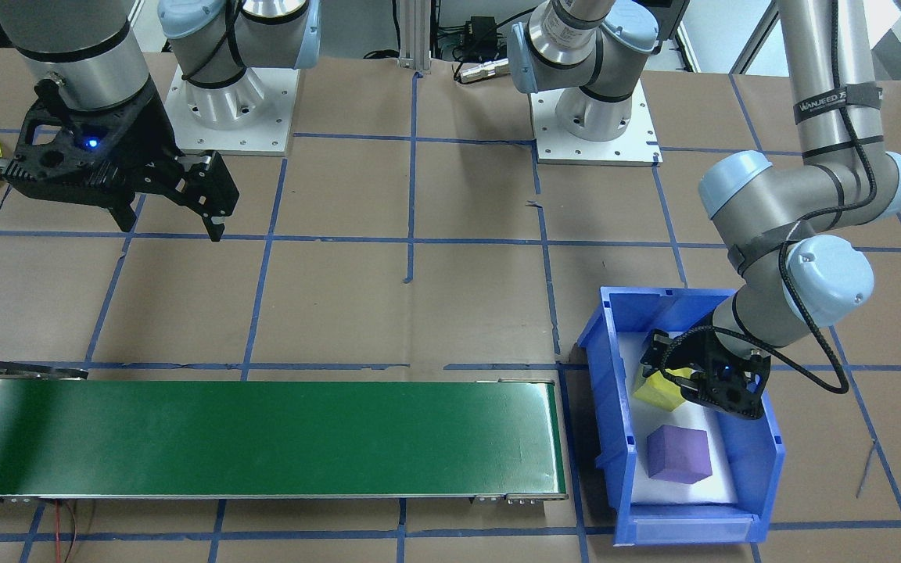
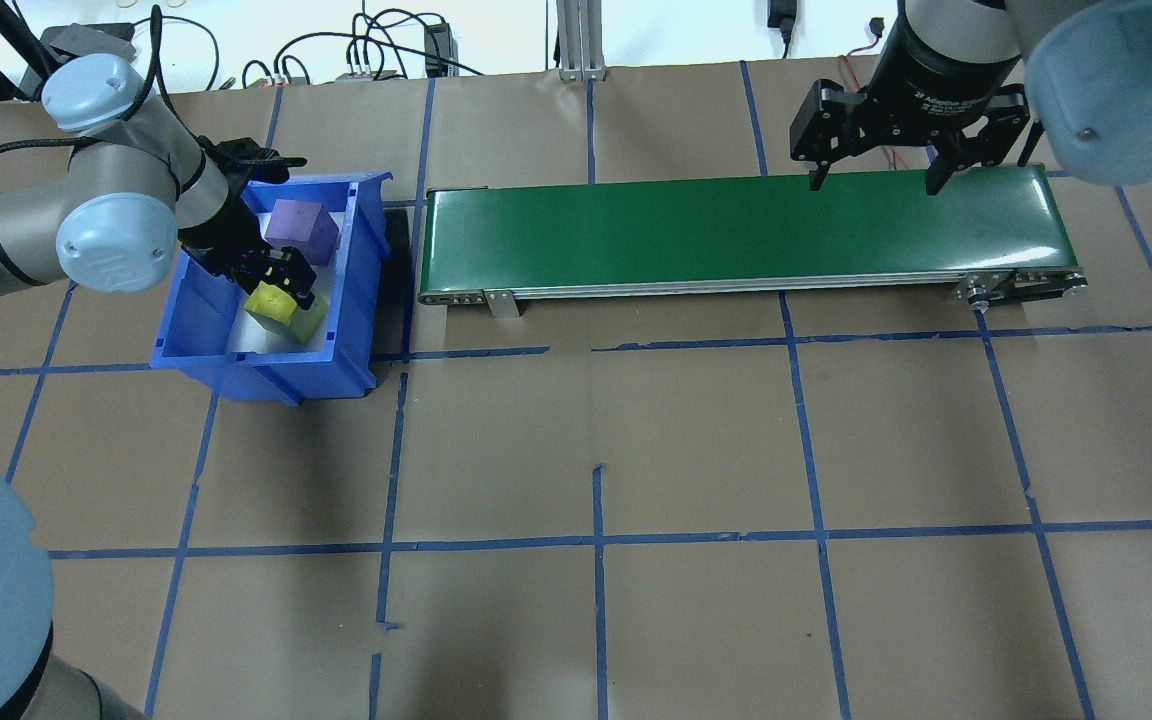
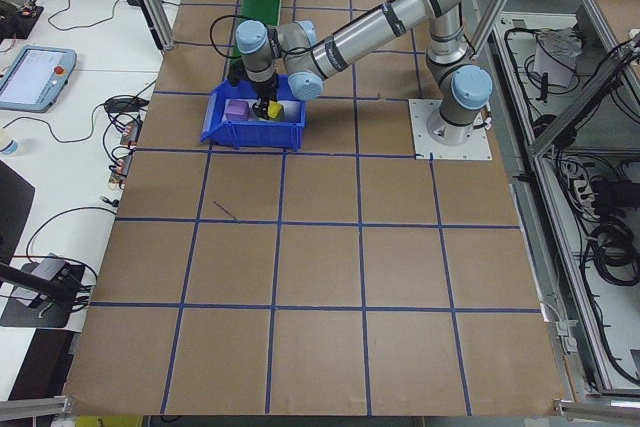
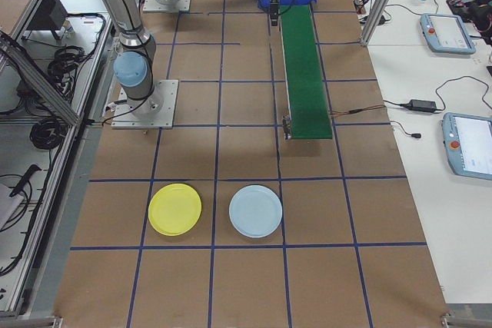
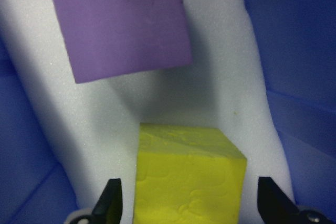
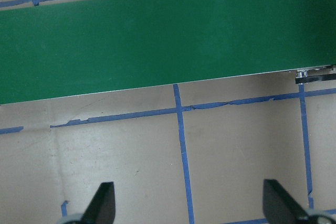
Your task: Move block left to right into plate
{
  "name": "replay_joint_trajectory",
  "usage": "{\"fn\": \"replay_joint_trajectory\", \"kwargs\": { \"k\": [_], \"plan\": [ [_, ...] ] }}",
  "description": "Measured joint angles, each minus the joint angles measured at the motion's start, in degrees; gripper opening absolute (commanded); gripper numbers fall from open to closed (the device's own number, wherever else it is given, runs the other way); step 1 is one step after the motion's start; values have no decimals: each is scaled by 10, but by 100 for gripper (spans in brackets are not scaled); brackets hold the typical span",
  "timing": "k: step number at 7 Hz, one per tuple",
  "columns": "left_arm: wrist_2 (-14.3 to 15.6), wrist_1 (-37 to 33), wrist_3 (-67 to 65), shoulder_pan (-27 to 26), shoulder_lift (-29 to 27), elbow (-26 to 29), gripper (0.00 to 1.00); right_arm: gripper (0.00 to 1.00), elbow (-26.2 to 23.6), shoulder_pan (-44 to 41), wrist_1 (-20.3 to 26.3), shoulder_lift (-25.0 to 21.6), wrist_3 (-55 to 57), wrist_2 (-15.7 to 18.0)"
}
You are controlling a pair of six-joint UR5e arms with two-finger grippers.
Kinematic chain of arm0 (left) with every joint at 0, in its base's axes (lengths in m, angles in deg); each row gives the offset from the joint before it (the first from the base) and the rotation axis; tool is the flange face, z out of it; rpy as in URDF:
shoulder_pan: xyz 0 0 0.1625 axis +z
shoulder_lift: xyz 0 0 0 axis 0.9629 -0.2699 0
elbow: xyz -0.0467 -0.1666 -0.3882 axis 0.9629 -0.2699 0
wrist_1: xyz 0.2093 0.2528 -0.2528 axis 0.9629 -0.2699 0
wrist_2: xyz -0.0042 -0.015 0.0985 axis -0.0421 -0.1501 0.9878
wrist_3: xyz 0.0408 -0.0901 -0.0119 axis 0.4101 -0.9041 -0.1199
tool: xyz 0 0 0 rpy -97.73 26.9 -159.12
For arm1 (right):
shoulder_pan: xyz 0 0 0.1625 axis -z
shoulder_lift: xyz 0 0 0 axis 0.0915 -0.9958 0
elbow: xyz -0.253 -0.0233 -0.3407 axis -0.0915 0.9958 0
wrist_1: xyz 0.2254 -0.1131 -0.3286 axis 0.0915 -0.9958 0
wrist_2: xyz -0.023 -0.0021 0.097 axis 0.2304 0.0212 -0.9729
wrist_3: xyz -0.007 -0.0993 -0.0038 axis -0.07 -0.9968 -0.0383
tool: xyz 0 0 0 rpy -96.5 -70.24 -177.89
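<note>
Yellow block (image 5: 186,177) sits on the white lining of the blue bin (image 2: 351,290), just beside the purple block (image 2: 301,228), at the left end of the desk (image 2: 696,450). The left tool (image 2: 274,280) is down inside the bin with its fingers (image 5: 109,199) spread wide on either side of the yellow block; in the left wrist view a gap shows between each fingertip and the block's faces, so nothing is gripped yet. The block appears to rest on the lining, not lifted.

The task looks to be at its very start. The green conveyor belt (image 2: 736,235) that runs from the bin toward the robot's right carries nothing. The right tool (image 2: 871,165) hovers open and empty above the bare desk beside the belt, apparently waiting to receive. The yellow plate (image 4: 174,209) lies on the desk beyond the belt's far right end, next to a pale blue plate (image 4: 255,210), and holds nothing.

What seems left is nearly everything: closing on the block, lifting it out of the bin, getting it across by the belt, the pickup by the right arm, and the placement into the yellow plate.
</note>
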Motion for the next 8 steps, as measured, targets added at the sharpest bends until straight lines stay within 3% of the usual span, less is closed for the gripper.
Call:
{"fn": "replay_joint_trajectory", "kwargs": {
  "k": [3,5,8],
  "plan": [
    [8,-5,-5,-8,72,26,8,100,0,1,0,0,0,0],
    [8,-41,-46,-54,135,53,7,100,0,1,0,0,0,0],
    [0,-17,-155,-133,111,68,7,100,0,1,0,0,0,0]
  ]
}}
